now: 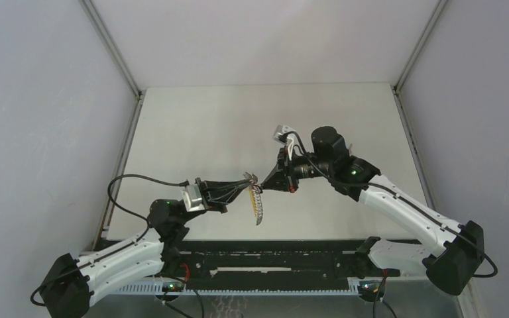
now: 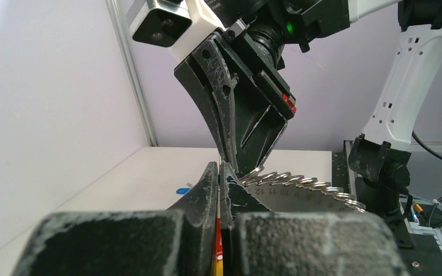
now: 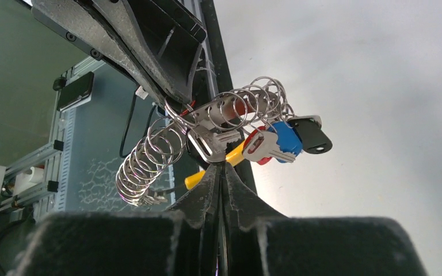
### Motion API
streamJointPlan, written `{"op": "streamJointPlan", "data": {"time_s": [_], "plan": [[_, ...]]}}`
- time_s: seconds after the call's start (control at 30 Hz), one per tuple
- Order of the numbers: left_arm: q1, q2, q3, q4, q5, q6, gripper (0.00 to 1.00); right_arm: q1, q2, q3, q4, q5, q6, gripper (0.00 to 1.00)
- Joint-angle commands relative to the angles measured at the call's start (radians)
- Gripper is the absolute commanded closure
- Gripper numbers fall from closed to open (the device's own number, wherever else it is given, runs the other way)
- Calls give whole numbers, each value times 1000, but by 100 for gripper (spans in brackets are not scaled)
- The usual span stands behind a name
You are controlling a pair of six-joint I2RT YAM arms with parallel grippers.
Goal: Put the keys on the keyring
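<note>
Top external view: the left gripper (image 1: 246, 185) reaches in from 9 o'clock and the right gripper (image 1: 264, 183) from 2 o'clock. Their tips meet, almost touching, above the middle of the table (image 1: 192, 119). The keyring (image 1: 258, 207) hangs from that meeting point toward 6 o'clock. It shows as a pale strip lined with small rings, held up in the air.

From the left wrist camera, the left claw is pressed together with only a hairline gap, and a sliver of red and yellow shows through it. A numbered metal strip carrying a row of split rings runs out from its tips toward 3 o'clock. The right claw comes down from 12 o'clock and narrows to a closed point right on the left tips. The small blue key head hangs in the air at 8 o'clock of them.

From the right wrist camera, the right claw is also pressed together, its tips just under the bunch. The keys (image 3: 276, 141) sit on the rings at 2 o'clock of those tips: one bare silver, one blue-headed, one black-headed, with a red piece between. A yellow piece slants toward 8 o'clock. Whether the right tips actually pinch a key or a ring, I cannot tell. Empty rings trail off toward 9 o'clock.
</note>
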Motion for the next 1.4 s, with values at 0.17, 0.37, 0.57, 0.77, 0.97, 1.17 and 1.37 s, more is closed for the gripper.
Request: {"op": "streamJointPlan", "data": {"time_s": [0.17, 0.37, 0.57, 0.77, 0.97, 1.17, 1.37], "plan": [[-4, 5, -2, 132, -10, -38, 100, 1, -119, 14, 29, -17, -142, 84], [-4, 34, -7, 183, 9, -78, 100, 4, -158, 14, 24, -20, -344, 80], [-4, 59, -14, 232, 20, -116, 100, 4, -152, 14, 94, -49, -441, 75], [-4, 58, -9, 233, 30, -117, 100, 5, -94, 14, 175, -113, -382, 73], [-4, 70, -3, 249, 45, -129, 100, 7, -83, 14, 200, -131, -386, 72], [-4, 82, -5, 268, 40, -138, 100, 9, -72, 20, 216, -170, -380, 74], [-2, 74, -6, 268, 34, -128, 100, 15, -53, 30, 148, -168, -374, 76]]}}
